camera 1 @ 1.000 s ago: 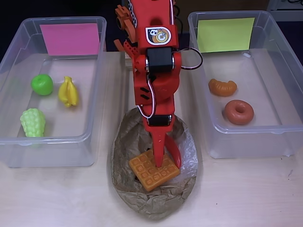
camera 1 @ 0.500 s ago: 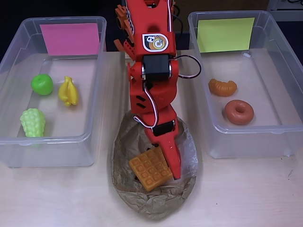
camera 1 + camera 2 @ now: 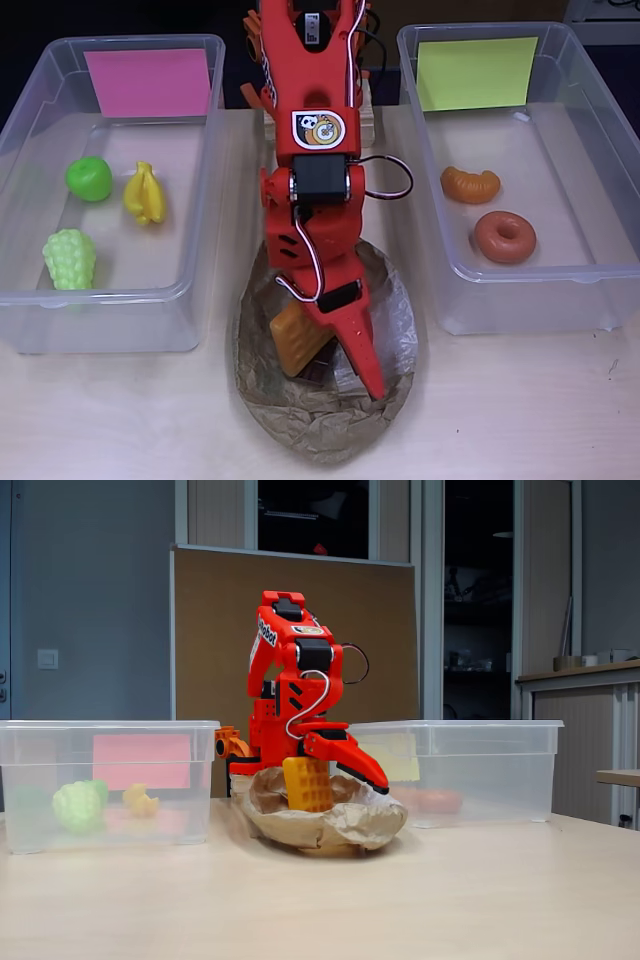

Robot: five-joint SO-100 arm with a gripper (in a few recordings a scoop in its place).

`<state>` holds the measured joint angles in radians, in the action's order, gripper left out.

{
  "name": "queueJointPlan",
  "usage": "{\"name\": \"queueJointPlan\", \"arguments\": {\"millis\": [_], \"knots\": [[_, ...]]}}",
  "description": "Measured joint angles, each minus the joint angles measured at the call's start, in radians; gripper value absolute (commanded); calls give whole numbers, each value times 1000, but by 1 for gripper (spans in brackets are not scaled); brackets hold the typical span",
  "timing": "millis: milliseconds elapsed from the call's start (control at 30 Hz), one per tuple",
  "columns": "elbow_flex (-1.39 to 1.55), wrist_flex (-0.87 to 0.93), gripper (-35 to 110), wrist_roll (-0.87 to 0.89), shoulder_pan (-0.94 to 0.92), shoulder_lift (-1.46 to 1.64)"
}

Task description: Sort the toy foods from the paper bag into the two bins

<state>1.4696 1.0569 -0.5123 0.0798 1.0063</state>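
Note:
The brown paper bag (image 3: 320, 430) (image 3: 345, 825) lies between the two bins. My red gripper (image 3: 345, 352) (image 3: 345, 768) reaches down into it and is open at the orange waffle (image 3: 292, 338) (image 3: 307, 783), which stands on edge and pokes above the bag's rim. A dark chocolate bar (image 3: 315, 373) peeks out under the waffle. The left bin (image 3: 110, 296) with the pink card holds a green apple (image 3: 89, 178), yellow bananas (image 3: 145, 193) and pale-green grapes (image 3: 69, 258). The right bin (image 3: 540, 272) with the yellow-green card holds an orange croissant (image 3: 470, 184) and a brown donut (image 3: 505, 237).
The arm's base (image 3: 235, 752) stands at the table's back between the bins. Bare tabletop (image 3: 520, 410) runs along the front. In the fixed view a brown board (image 3: 220, 630) stands behind the table.
The gripper opened wider at the waffle, which was lying flat in the bag, and tipped it up onto its edge. The dark bar underneath came into sight. The arm leaned further forward.

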Motion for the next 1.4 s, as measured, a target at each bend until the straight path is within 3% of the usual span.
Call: {"name": "queueJointPlan", "arguments": {"millis": [100, 267, 367, 600, 1133, 1400], "knots": [[0, 2, 61, -5, -11, 0], [0, -40, 19, 25, -29, -14], [2, -103, 7, 84, -29, -15], [63, -169, 7, 153, -26, 44], [54, 67, 10, 233, 160, 537], [301, 14, 14, 563, 396, 893]]}}
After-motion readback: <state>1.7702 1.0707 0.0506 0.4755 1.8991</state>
